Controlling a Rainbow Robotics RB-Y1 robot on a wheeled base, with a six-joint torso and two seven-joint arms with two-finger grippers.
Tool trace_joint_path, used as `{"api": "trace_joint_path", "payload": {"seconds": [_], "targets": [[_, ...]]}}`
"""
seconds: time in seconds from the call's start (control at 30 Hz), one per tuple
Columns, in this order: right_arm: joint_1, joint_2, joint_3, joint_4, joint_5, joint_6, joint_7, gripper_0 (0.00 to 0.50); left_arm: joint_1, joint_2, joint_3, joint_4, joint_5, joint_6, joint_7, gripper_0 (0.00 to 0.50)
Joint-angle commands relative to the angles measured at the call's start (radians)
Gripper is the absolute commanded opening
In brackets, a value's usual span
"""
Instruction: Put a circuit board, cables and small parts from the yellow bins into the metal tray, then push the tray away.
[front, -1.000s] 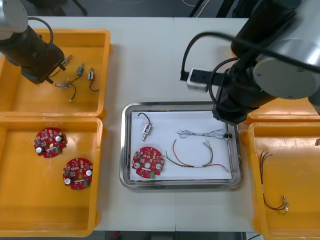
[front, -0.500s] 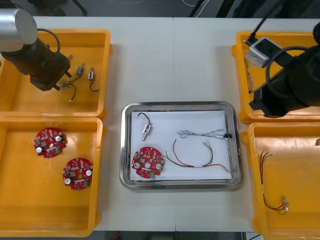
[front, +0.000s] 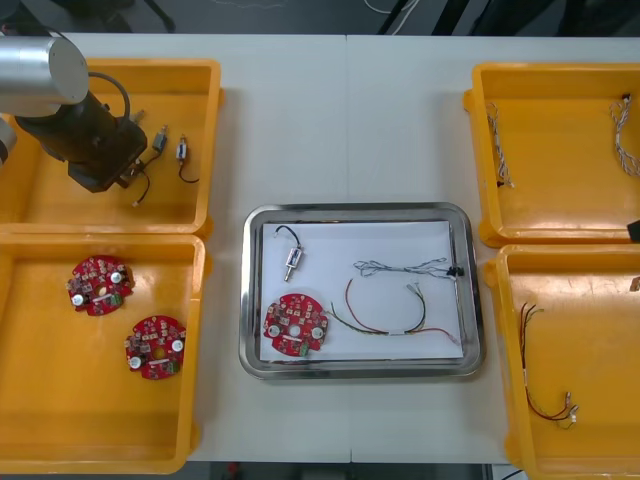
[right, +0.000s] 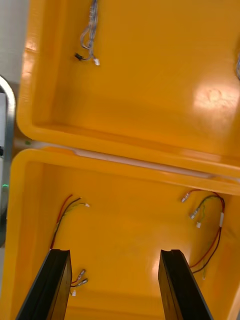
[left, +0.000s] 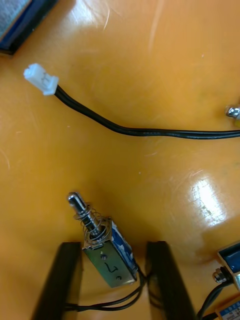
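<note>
My left gripper is low in the far left yellow bin. In the left wrist view its fingers are closing on a small metal part with a spring pin, which lies on the bin floor with a black cable beyond it. The metal tray in the middle holds a red circuit board, a small metal part, a twisted cable and a red and yellow cable. My right gripper hangs open over the near right bin, between two red and yellow cables.
Three more small metal parts lie in the far left bin. The near left bin holds two circuit boards. Twisted cables lie in the far right bin, and a red and yellow cable in the near right bin.
My right arm has pulled back from the tray's right side, out past the right bins. My left gripper has shifted slightly rightward and nearer within the far left bin.
</note>
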Motion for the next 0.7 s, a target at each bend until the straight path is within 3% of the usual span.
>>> {"api": "trace_joint_path", "payload": {"seconds": [0.03,0.23,0.47,0.7], "targets": [[0.085,-0.039,-0.104,0.002,-0.008,0.003,0.001,0.5,-0.053,-0.013,-0.028,-0.004,0.006,-0.011,-0.027,0.0],[0.139,-0.033,-0.136,0.024,-0.016,0.003,0.002,0.5,-0.053,-0.013,-0.028,-0.004,0.005,-0.012,-0.036,0.0],[0.163,0.032,-0.174,0.051,0.003,0.003,0.013,0.5,-0.053,0.004,-0.028,-0.014,0.008,-0.002,-0.053,0.0],[0.209,0.043,-0.183,0.051,0.003,0.003,0.025,0.5,-0.053,0.065,-0.026,-0.082,0.02,0.098,-0.081,0.0]]}}
